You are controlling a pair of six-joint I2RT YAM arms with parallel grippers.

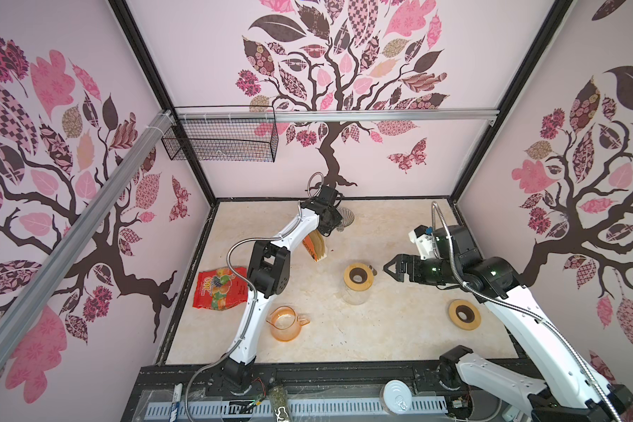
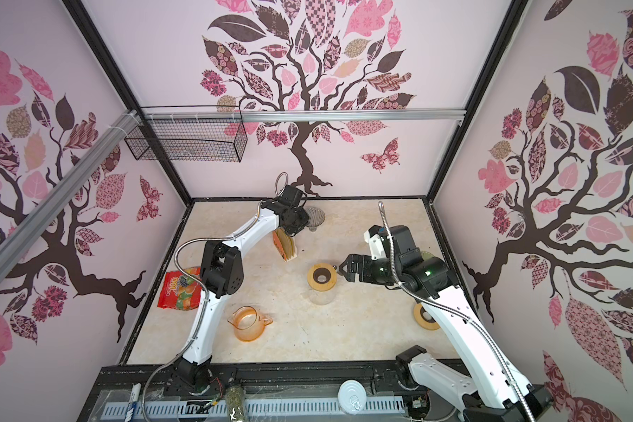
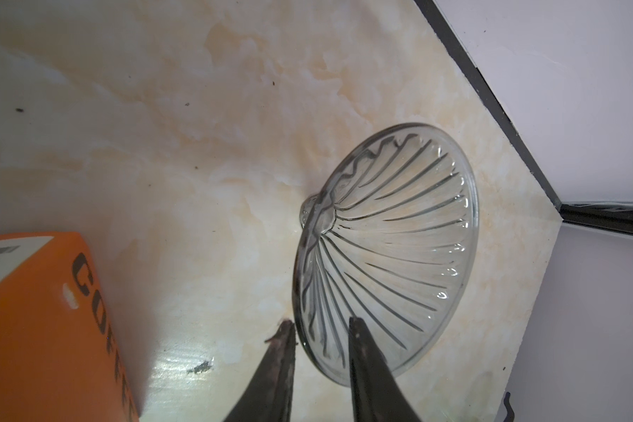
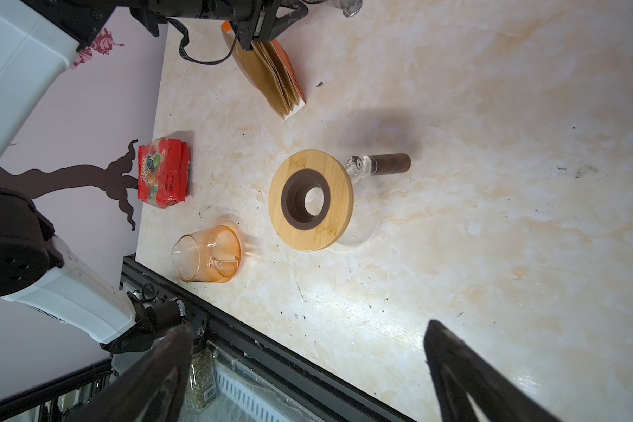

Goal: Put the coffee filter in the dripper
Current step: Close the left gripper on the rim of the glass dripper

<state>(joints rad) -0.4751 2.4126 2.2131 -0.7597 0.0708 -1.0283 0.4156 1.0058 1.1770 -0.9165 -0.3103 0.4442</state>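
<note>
The dripper [image 3: 388, 248] is a clear ribbed glass cone lying on its side near the table's back edge, seen in both top views [image 1: 345, 218] [image 2: 315, 217]. My left gripper [image 3: 321, 323] is at its rim, one finger outside the glass and one over the inside, with a narrow gap between the jaws. Brown paper coffee filters [image 1: 319, 245] [image 4: 271, 80] stand in an orange box [image 3: 44, 329] beside that arm. My right gripper [image 1: 387, 268] [image 4: 309, 327] hovers wide open and empty to the right of the glass carafe.
A glass carafe topped by a wooden ring [image 1: 359, 277] [image 4: 310, 199] stands mid-table. A second wooden ring [image 1: 464, 314] lies at the right. An orange glass pitcher [image 1: 285, 323] and a red candy bag [image 1: 220, 288] sit at the left. A wire basket [image 1: 220, 139] hangs on the back wall.
</note>
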